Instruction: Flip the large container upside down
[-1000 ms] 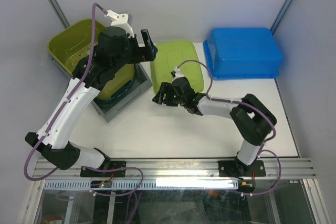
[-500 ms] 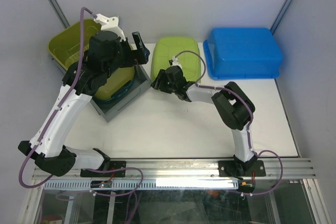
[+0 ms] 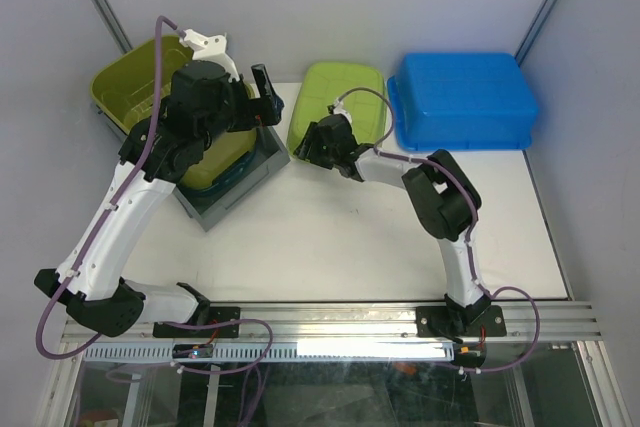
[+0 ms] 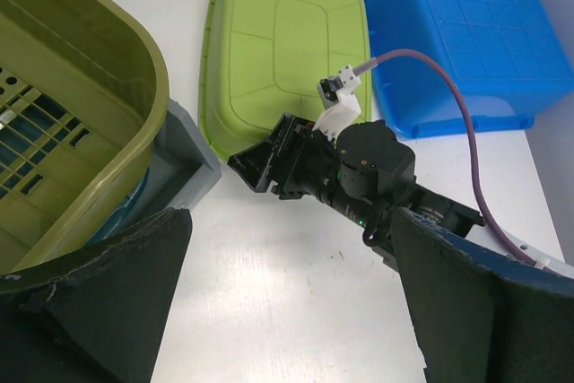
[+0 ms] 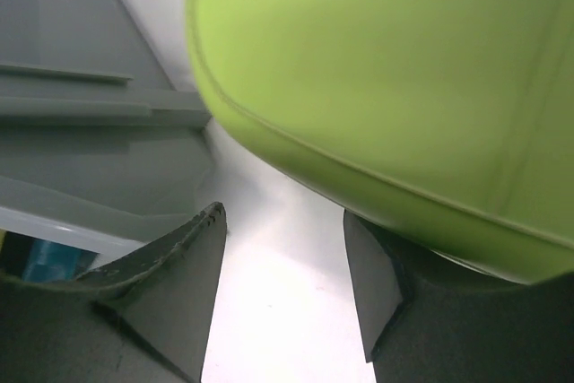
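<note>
Up close, right gripper (image 5: 282, 221) has one finger (image 5: 395, 311) under lime container (image 5: 386, 69).

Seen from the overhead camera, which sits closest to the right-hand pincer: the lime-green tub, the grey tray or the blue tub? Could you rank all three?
Measured from the right pincer in the top view:
1. Lime-green tub: right beside it, just behind.
2. Grey tray: a small gap away, on its left.
3. Blue tub: clearly farthest, off to the right at the back.

Left gripper (image 3: 265, 97) high, jaws spread wide; right gripper (image 3: 308, 144) low and far forward, jaws parted
</note>
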`<state>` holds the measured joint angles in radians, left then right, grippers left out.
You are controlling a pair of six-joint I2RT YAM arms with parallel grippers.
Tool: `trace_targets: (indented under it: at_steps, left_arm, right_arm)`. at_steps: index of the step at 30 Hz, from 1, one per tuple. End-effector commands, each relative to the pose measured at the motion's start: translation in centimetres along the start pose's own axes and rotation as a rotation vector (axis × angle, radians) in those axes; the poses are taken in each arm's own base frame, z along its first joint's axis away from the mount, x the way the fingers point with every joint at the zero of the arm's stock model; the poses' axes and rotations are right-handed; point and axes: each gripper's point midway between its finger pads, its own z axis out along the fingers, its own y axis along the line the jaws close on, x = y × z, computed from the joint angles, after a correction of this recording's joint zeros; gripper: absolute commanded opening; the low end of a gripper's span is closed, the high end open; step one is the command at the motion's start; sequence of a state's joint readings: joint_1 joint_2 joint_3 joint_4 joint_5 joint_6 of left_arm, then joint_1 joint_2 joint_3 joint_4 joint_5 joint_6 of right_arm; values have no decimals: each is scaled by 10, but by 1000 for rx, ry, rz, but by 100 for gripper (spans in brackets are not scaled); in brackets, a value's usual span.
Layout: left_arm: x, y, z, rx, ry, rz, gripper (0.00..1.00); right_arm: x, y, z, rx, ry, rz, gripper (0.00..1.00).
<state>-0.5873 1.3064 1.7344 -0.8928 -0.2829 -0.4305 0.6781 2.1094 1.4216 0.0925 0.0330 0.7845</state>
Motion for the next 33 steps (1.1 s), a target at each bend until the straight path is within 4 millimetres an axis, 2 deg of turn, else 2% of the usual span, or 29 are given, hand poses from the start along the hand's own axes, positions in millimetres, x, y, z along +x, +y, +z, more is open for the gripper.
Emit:
trace_targets:
  at_steps: [1,4,12,15,17,20,24,27,30,33]
  left_arm:
    - [-12,-1,-4,12,-39,-14,99]
    - [-11,-2,-2,17,-34,-13,99]
    - [-9,-4,3,20,-25,-11,99]
    - [-8,-7,4,33,-18,-13,99]
    - [-7,-6,3,32,-17,-10,99]
    - [-6,-5,4,26,-14,-2,99]
    - [-3,-4,8,19,-4,6,99]
    - [2,5,17,-32,24,15,99]
    - [2,21,29,-111,53,15,99]
    - [-3,47,53,-225,89,22,99]
  right_arm:
    - [-43,-13,-24,55,-122,22,59]
    - [-49,-29,-34,84,-143,24,59]
    - [-64,-33,-60,105,-196,-19,61]
    - [-71,-49,-58,154,-196,-18,62]
    - [-75,-70,-56,182,-192,23,62]
    - [-81,-79,-58,194,-203,26,62]
    - [-96,-80,-72,194,-237,3,64]
    - [-103,-68,-92,144,-233,-33,64]
    - [-96,-51,-118,82,-191,-70,66]
    - [-79,-46,-152,54,-166,-97,71]
